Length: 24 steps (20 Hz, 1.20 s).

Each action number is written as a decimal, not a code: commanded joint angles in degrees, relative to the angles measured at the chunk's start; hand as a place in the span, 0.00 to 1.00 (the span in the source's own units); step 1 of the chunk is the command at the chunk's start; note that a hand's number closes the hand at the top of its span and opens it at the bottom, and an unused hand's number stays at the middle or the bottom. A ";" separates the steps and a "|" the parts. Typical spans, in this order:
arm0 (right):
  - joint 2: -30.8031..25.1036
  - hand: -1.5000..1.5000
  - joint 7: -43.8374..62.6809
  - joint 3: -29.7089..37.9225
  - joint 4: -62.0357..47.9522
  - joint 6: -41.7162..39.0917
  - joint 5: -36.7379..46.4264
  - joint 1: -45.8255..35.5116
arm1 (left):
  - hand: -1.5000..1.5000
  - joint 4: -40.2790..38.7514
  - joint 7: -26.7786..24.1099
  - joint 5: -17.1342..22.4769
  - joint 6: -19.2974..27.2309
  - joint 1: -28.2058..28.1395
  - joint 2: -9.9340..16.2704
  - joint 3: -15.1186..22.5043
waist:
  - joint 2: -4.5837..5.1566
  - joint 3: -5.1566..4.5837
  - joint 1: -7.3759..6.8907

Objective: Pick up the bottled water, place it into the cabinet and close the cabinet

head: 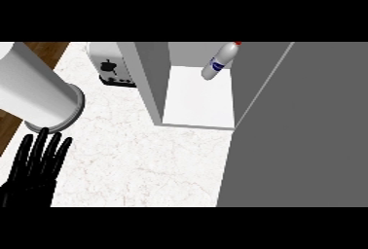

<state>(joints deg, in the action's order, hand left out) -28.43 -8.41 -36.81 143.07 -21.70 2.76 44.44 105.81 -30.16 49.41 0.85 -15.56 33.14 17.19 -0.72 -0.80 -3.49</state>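
A grey cabinet door (302, 126) fills the right side of the frame, standing open beside the cabinet (147, 73), whose white inner shelf (197, 97) shows in the upper middle. The pale marble counter (144, 160) spreads across the lower middle. A large white cylinder (36, 87) lies tilted in the upper left. A toaster (111, 68) stands at the top, just left of the cabinet wall. The left hand (32, 170) rests at the lower left, fingers straight and spread. The bottled water (220, 61) leans inside the cabinet at the upper middle, well apart from that hand.
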 commanded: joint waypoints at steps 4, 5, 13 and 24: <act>4.70 1.00 5.60 -14.65 4.36 -0.49 0.21 -3.38 | 0.00 1.27 -0.04 3.04 -5.08 -2.80 3.56 -3.43 | 0.86 0.01 -2.20; 4.64 1.00 6.28 -14.52 3.79 -0.68 -0.01 -4.33 | 0.00 1.83 -0.33 2.78 -5.48 -3.38 3.50 -3.05 | 1.01 0.03 -2.96; 4.43 1.00 10.83 -11.92 2.18 -0.72 -1.91 -9.69 | 0.00 1.46 -0.35 4.43 -10.37 -4.43 6.78 -6.01 | 1.85 -0.21 -6.19; 0.56 0.00 14.41 -6.84 0.95 -5.68 -1.68 -19.57 | 0.00 1.20 1.39 5.98 -13.23 -3.07 9.32 -7.45 | 2.92 -0.80 -10.57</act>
<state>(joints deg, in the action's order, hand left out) -28.53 0.65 -36.77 142.43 -24.64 -1.04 30.75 107.55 -29.00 55.01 -11.24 -18.88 41.88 10.09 1.76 -1.25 -12.48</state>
